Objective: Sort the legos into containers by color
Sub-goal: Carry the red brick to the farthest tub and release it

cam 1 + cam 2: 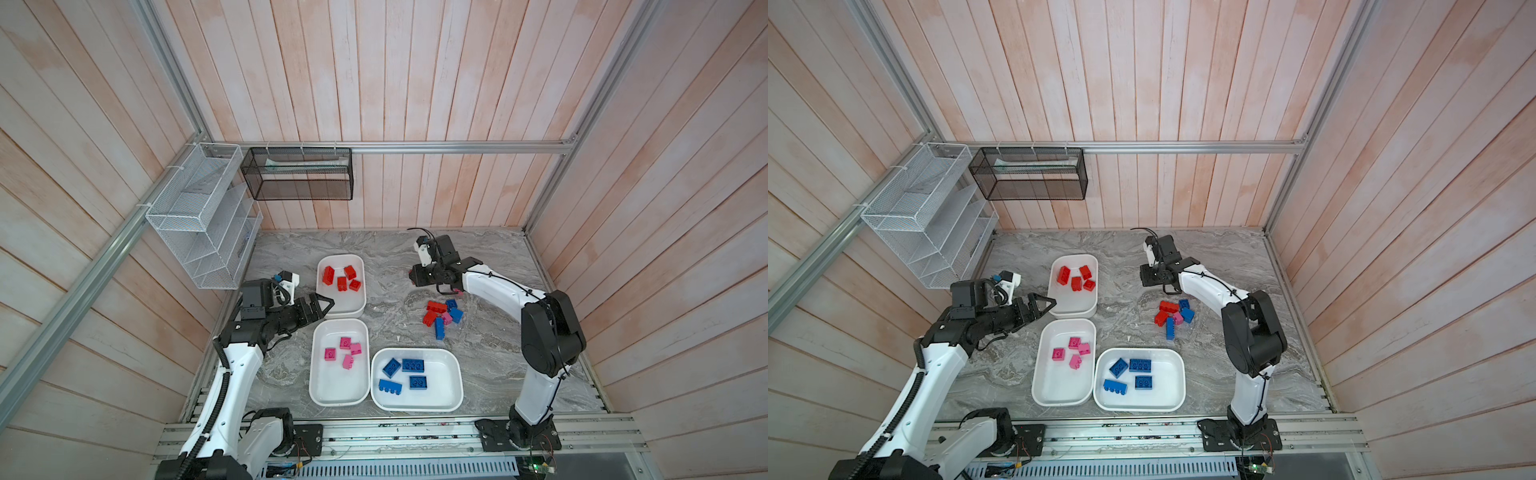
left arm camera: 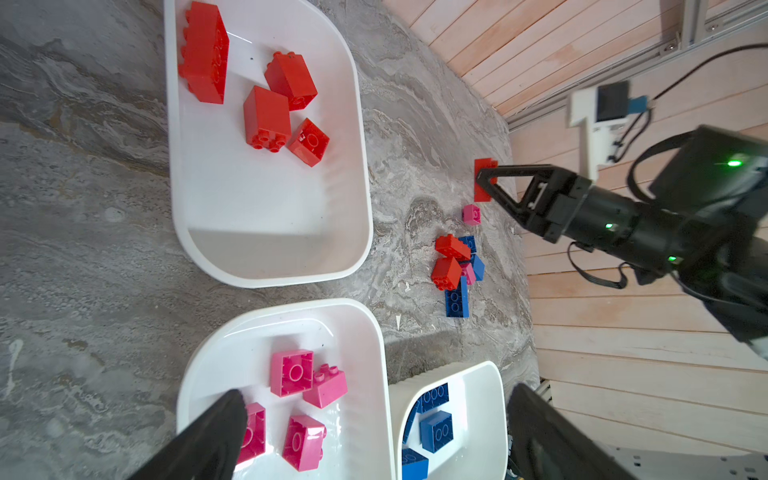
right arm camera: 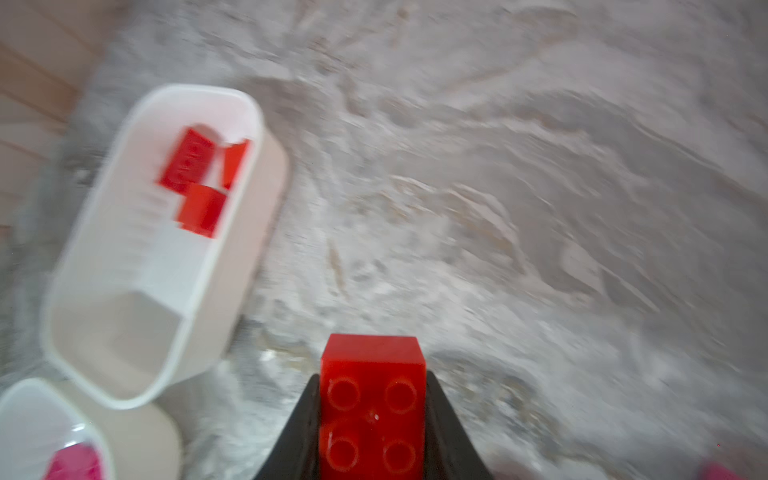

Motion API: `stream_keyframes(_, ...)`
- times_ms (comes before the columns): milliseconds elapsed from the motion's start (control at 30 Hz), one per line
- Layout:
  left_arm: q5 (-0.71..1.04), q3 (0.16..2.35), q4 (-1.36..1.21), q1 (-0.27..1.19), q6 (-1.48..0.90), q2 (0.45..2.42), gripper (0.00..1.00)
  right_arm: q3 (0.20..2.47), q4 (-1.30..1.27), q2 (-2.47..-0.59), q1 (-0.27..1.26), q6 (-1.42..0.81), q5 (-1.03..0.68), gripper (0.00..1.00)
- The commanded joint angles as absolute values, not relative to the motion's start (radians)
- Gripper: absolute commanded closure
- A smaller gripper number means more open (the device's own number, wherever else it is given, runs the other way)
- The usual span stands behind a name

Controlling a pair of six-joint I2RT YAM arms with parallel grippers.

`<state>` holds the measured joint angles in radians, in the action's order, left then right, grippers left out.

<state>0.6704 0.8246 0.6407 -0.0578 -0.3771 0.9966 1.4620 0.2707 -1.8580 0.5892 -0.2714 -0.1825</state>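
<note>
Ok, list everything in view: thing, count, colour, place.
Red-brick tub: one, white, far; four red bricks.
Pink-brick tub: one, white, near; four pink bricks.
Blue-brick tub: one, white, beside it; four blue bricks.
Loose pile: red, blue, pink bricks, on the table.
Held brick: one, red.
Wire rack: one, white, wall.
Mesh basket: one, black, wall.
Left gripper: open, by the red-brick tub.
Right gripper: shut on the held brick.
</note>
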Motion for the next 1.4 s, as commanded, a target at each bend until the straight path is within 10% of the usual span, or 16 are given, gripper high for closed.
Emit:
stream_keyframes(0,0.621,0.86,0.676,-0.063,-0.347,0.992,0.0,1.549,0.201,-1.908,0.686,-0.337,-0.31,0.77)
stream_keyframes(900,0.584,0.862,0.732,-0.07,-0.34,0.959,0.0,2.311,0.298,-2.588,0.854,-0.343,-0.261,0.67)
stream_keyframes(1367,0.612,0.864,0.724,-0.07,-0.339,0.969,0.0,2.135,0.336,-2.357,0.828,-0.238,-0.225,0.48)
